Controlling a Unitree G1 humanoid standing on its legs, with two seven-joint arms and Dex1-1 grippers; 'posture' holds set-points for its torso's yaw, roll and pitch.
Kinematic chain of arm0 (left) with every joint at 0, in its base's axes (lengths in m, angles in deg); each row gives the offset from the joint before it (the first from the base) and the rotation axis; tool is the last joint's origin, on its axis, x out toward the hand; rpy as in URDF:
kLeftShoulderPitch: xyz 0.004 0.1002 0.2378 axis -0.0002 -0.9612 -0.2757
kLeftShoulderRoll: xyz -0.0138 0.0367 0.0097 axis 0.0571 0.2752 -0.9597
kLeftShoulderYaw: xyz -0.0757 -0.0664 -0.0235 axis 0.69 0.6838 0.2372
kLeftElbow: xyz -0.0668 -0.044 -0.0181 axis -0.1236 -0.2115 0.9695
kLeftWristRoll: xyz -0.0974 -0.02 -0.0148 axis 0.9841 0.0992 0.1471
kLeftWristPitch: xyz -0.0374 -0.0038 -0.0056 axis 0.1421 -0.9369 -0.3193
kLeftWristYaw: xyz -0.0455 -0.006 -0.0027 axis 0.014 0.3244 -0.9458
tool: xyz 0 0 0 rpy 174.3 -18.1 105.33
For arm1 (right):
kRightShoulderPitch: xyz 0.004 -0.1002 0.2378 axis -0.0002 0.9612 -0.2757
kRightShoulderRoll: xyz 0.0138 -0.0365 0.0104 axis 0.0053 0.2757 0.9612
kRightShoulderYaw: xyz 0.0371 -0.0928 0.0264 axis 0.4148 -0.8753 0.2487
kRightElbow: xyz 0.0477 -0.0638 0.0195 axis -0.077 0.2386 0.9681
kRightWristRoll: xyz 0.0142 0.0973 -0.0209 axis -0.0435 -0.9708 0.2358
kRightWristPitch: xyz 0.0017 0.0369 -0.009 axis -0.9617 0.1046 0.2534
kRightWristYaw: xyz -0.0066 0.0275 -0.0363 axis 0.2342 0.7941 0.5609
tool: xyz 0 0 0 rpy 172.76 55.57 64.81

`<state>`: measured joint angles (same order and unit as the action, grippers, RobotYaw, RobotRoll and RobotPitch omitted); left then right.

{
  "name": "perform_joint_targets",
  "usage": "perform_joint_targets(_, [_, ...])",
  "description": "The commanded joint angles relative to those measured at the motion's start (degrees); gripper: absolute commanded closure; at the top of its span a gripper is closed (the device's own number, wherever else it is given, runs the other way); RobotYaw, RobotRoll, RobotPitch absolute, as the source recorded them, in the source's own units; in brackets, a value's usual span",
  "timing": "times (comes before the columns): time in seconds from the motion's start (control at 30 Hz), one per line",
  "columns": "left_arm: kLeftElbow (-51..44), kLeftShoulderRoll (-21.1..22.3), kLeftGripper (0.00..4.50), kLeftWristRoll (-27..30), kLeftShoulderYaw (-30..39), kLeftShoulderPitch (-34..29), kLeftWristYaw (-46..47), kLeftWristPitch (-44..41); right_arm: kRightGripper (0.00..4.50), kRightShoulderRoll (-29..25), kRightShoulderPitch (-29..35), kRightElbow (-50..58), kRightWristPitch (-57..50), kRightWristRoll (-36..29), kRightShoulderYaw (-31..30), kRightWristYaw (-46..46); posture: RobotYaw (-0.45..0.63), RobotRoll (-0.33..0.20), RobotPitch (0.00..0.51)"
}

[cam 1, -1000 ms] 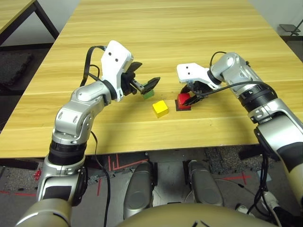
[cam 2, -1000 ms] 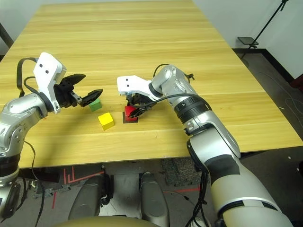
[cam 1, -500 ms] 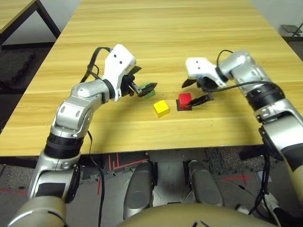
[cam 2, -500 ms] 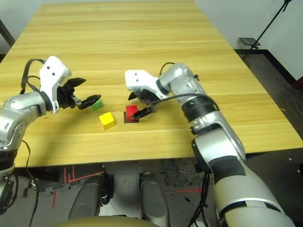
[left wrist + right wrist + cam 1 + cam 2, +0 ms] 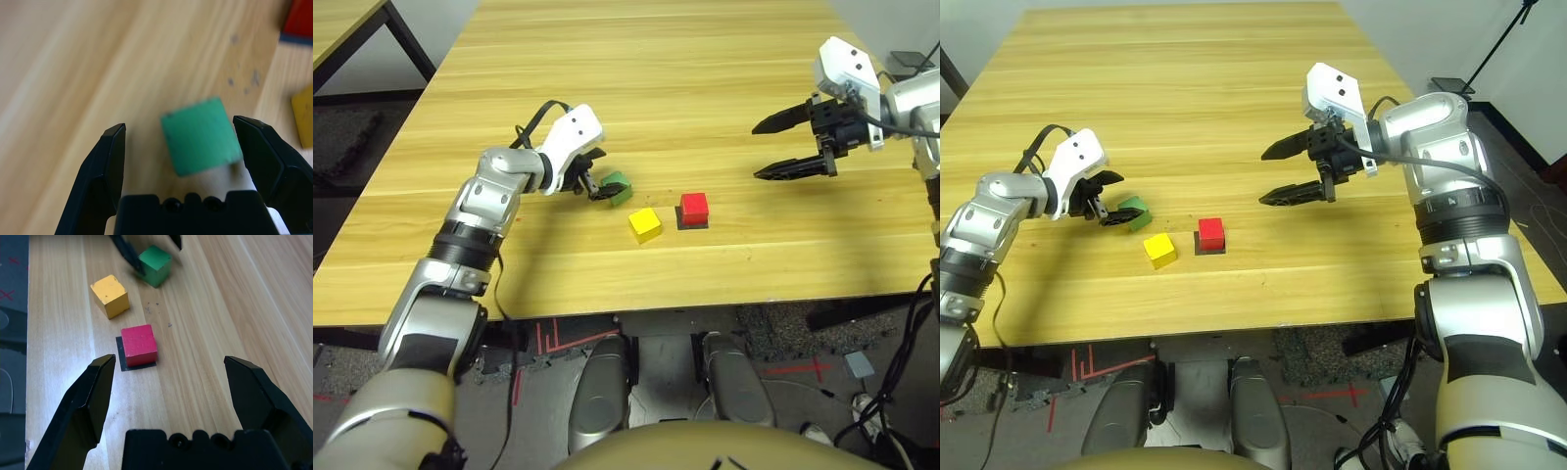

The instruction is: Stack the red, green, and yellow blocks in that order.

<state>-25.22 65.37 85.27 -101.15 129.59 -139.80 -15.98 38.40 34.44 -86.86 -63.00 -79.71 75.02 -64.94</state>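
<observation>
The red block (image 5: 694, 207) sits on a flat black patch (image 5: 693, 222) near the middle of the table. Just to its left lies the yellow block (image 5: 645, 224). Further left and a little back rests the green block (image 5: 618, 186) on the wood. My left gripper (image 5: 182, 126) is low at the table, open, with one finger on each side of the green block (image 5: 200, 142) and a gap to only one of them. Raised above the table to the right of the red block (image 5: 139, 344), my right gripper (image 5: 758, 153) is open and holds nothing.
The wooden table (image 5: 656, 59) stretches far back behind the blocks; its front edge (image 5: 607, 308) lies close below them. A second table's corner (image 5: 342, 24) shows at the back left, and a tripod leg (image 5: 1503, 44) stands off the right side.
My right gripper has let go of the red block and drawn away up and to the right, open. My left gripper has come down around the green block.
</observation>
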Motion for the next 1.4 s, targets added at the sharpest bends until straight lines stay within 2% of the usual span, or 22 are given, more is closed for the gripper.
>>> perform_joint_targets(0.03, [2.4,-0.8,0.0,-1.5,-1.1,-0.3,-1.6,-1.5,0.02,-0.5,1.1,2.2,-2.0,-1.1,1.4,1.8,0.2,-0.154,0.074])
perform_joint_targets(0.23, [3.8,-1.8,0.0,-2.3,0.4,-0.4,-0.4,-4.0,0.02,0.4,0.7,1.8,-2.8,-1.3,1.4,3.6,0.2,-0.151,0.076])
perform_joint_targets(0.33, [3.5,-3.0,0.62,-1.5,2.6,-0.3,1.6,-5.6,0.0,1.3,0.0,0.3,-2.2,-0.9,1.3,4.3,0.22,-0.147,0.08])
perform_joint_targets(0.47, [0.5,-4.0,2.1,0.3,5.8,0.4,3.0,-10.9,0.0,2.3,0.0,-1.2,-1.4,-0.6,1.6,5.3,0.23,-0.143,0.081])
perform_joint_targets(0.53, [-2.1,-4.1,2.48,1.5,6.9,0.6,3.0,-13.8,0.0,2.3,0.3,-1.3,-1.2,-0.7,1.5,5.2,0.24,-0.14,0.081])
perform_joint_targets(0.77, [-12.0,-3.2,2.48,3.9,6.3,2.1,0.4,-19.2,0.0,0.0,3.9,0.7,-0.5,-1.1,0.7,1.3,0.25,-0.136,0.082])
perform_joint_targets(0.97, [-20.5,-5.2,2.48,6.0,0.5,4.2,-4.1,-25.0,0.0,-1.4,9.8,4.3,-0.6,-1.7,0.9,-0.7,0.23,-0.128,0.091])
perform_joint_targets(1.1, [-17.4,-6.8,2.48,4.6,-3.5,5.6,-6.7,-20.3,0.0,-1.4,11.5,6.7,-2.2,-2.3,1.5,-0.1,0.21,-0.126,0.096])
perform_joint_targets(1.4, [-4.7,-11.6,2.48,2.3,-6.9,9.2,-10.3,-9.5,0.0,-2.4,13.7,10.5,-4.2,-3.9,2.2,1.6,0.15,-0.124,0.095])
